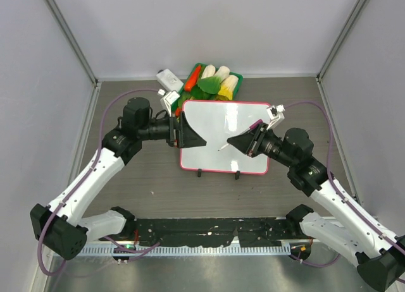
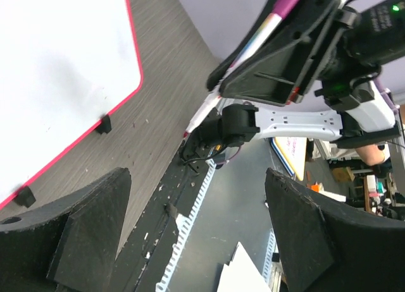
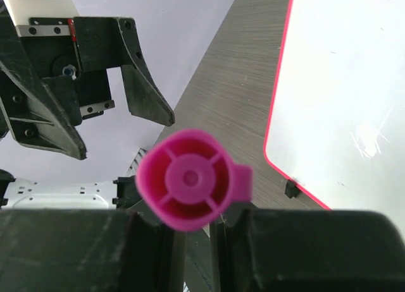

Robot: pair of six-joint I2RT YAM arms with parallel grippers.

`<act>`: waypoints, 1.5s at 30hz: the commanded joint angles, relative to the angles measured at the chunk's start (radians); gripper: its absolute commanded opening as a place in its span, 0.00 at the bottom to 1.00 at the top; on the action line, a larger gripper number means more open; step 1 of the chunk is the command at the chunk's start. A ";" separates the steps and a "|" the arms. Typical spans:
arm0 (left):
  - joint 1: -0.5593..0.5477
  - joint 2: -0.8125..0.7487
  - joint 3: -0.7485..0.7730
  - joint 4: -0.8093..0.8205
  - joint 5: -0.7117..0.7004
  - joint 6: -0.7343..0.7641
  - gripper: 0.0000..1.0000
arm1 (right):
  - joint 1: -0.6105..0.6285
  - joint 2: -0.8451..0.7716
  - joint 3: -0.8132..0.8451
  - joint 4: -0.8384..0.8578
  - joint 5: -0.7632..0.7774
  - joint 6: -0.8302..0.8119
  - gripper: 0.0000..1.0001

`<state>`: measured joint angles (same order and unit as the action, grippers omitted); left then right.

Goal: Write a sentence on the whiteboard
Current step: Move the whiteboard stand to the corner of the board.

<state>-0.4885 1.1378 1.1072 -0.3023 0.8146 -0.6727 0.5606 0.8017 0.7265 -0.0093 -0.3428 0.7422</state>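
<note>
In the middle of the table (image 1: 126, 197) the whiteboard (image 1: 221, 124) stands propped up. No letter of the sentence shows on it in any view, so the writing seems not yet begun. Over the board's right part the right gripper (image 1: 238, 142) is closed on a magenta marker (image 1: 223, 147). The marker slants down to the left, and its tip is well clear of the white surface. At the board's left edge the left gripper (image 2: 196, 235) stands wide open and holds nothing.

The next move probably calls for carrying the tip toward the far left corner and setting it down with light pressure.

The top view gives the layout. Only the left wrist view shows the marker's printed barrel, and only the right wrist view shows its round back end between the jaws. Beyond the board stand a green basket (image 1: 240, 77) of vegetables and a small white block (image 1: 169, 79).
</note>
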 commanded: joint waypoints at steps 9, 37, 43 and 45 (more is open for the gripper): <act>0.016 -0.061 -0.056 -0.067 -0.270 0.047 0.90 | -0.002 -0.024 0.008 -0.076 0.108 -0.079 0.01; 0.016 -0.043 -0.056 -0.225 -0.586 0.134 0.89 | -0.002 0.037 0.048 -0.087 0.148 -0.129 0.01; 0.016 -0.006 -0.061 -0.267 -0.572 0.150 0.89 | -0.002 0.060 0.047 -0.069 0.122 -0.122 0.01; 0.014 -0.003 -0.060 -0.277 -0.588 0.160 0.89 | -0.002 0.073 0.050 -0.069 0.113 -0.127 0.01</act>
<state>-0.4763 1.1370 1.0290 -0.5480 0.2295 -0.5518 0.5606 0.8604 0.7429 -0.1280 -0.2115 0.6300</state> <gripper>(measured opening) 0.889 0.198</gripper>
